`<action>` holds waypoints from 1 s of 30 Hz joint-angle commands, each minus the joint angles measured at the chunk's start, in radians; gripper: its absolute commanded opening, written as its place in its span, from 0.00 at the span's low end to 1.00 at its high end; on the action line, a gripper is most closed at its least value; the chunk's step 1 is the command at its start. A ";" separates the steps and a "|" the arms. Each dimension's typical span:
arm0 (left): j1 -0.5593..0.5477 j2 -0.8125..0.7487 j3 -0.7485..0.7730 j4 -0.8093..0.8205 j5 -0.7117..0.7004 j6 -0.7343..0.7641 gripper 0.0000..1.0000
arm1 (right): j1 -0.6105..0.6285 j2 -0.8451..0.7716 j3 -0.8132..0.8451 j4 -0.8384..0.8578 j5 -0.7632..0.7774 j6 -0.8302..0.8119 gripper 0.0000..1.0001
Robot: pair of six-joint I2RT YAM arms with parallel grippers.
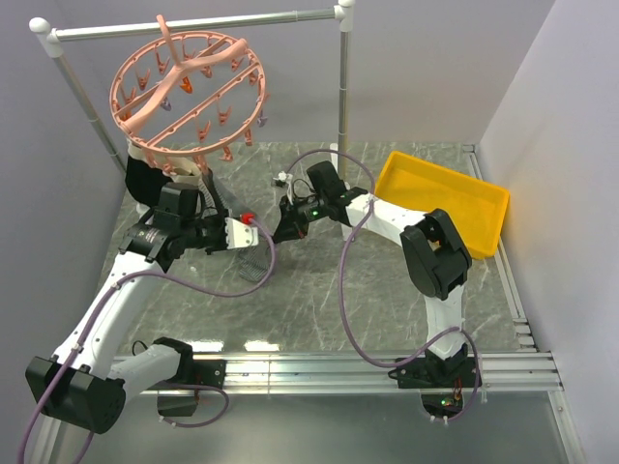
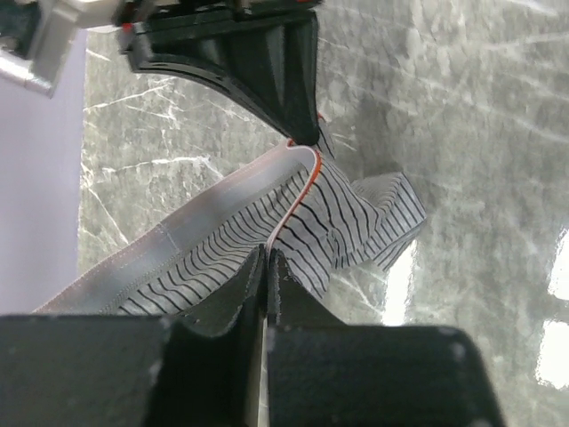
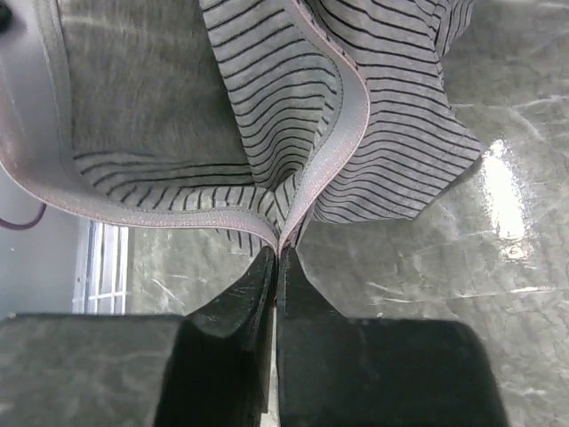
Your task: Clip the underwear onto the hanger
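our two arms bent inward toward the underwear (image 3: pixel 400 133), left pincer (image 2: pixel 267 265) and right pincer (image 3: pixel 278 263) each pinched tight on its waistband

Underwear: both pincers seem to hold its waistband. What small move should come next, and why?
Probably lift both arms together toward the hanger, keeping the waistband stretched. The left pincer and the right pincer are each shut on the waistband. The underwear hangs between them over the table, and the hanger hangs farther back and to the left, apart from the cloth.
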 commanded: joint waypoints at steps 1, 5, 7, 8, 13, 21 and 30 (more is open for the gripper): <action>-0.003 -0.015 0.012 0.077 0.012 -0.091 0.09 | 0.001 -0.056 0.015 -0.005 -0.004 -0.017 0.00; 0.024 -0.057 0.004 0.150 0.018 -0.334 0.32 | -0.023 -0.142 -0.012 -0.072 0.039 -0.030 0.00; 0.053 -0.086 -0.005 0.208 0.034 -0.445 0.44 | -0.040 -0.191 -0.020 -0.094 0.067 -0.025 0.00; 0.063 -0.124 -0.013 0.230 0.038 -0.545 0.48 | -0.055 -0.205 -0.022 -0.118 0.074 -0.025 0.00; 0.086 -0.271 -0.086 0.305 -0.011 -0.737 0.56 | -0.092 -0.286 -0.005 -0.206 0.099 -0.025 0.00; 0.086 -0.425 -0.255 0.115 0.112 -0.539 0.30 | -0.111 -0.371 0.006 -0.341 0.136 -0.034 0.00; 0.057 -0.239 -0.374 0.500 0.107 -0.638 0.20 | -0.106 -0.438 -0.031 -0.367 0.142 -0.005 0.00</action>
